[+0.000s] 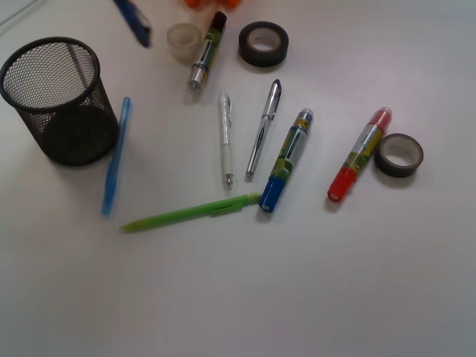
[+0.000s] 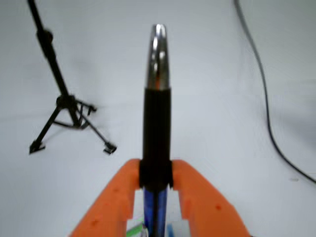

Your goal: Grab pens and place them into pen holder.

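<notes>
In the wrist view my orange gripper [image 2: 156,173] is shut on the dark blue pen [image 2: 157,113], whose black grip and silver tip stick out past the jaws. The front view shows that pen [image 1: 134,21] blurred and lifted at the top edge, behind and to the right of the black mesh pen holder [image 1: 74,126]. On the table lie a light blue pen [image 1: 117,156] beside the holder, a lime green pen [image 1: 190,213], a white pen [image 1: 226,139] and a silver pen [image 1: 264,130].
Thick markers lie among the pens: a black-ended one [image 1: 207,50], a blue-ended one [image 1: 286,160] and a red one [image 1: 359,154]. Dark tape rolls [image 1: 262,43] [image 1: 399,155] and a clear roll [image 1: 184,41] sit nearby. A tripod [image 2: 64,106] and cable [image 2: 266,98] show in the wrist view.
</notes>
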Robot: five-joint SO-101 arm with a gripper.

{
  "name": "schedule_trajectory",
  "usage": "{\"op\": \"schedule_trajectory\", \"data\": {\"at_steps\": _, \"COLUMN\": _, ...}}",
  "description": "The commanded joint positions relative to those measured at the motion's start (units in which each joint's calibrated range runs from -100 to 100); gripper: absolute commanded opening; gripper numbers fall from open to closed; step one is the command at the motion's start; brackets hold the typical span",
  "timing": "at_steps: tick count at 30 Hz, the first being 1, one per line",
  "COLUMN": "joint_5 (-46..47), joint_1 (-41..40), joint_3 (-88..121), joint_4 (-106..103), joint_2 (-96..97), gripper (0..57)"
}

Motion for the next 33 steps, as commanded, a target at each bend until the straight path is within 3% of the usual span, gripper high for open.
{"op": "schedule_trajectory", "data": {"at_steps": 1, "joint_5": -0.2, "joint_1": 3.1, "joint_3": 15.9, "joint_4": -25.9, "joint_2": -7.0, "gripper": 0.4}}
{"op": "schedule_trajectory", "data": {"at_steps": 10, "joint_5": 0.5, "joint_1": 8.5, "joint_3": 40.1, "joint_4": -57.6, "joint_2": -6.6, "gripper": 0.3}}
{"op": "schedule_trajectory", "data": {"at_steps": 23, "joint_5": 0.4, "joint_1": 11.6, "joint_3": 41.2, "joint_4": -74.2, "joint_2": 10.9, "gripper": 0.6}}
{"op": "schedule_trajectory", "data": {"at_steps": 30, "joint_5": 0.8, "joint_1": 11.6, "joint_3": 41.9, "joint_4": -73.8, "joint_2": 13.4, "gripper": 16.6}}
{"op": "schedule_trajectory", "data": {"at_steps": 33, "joint_5": 1.5, "joint_1": 11.7, "joint_3": 41.8, "joint_4": -73.7, "joint_2": 12.9, "gripper": 19.8}}
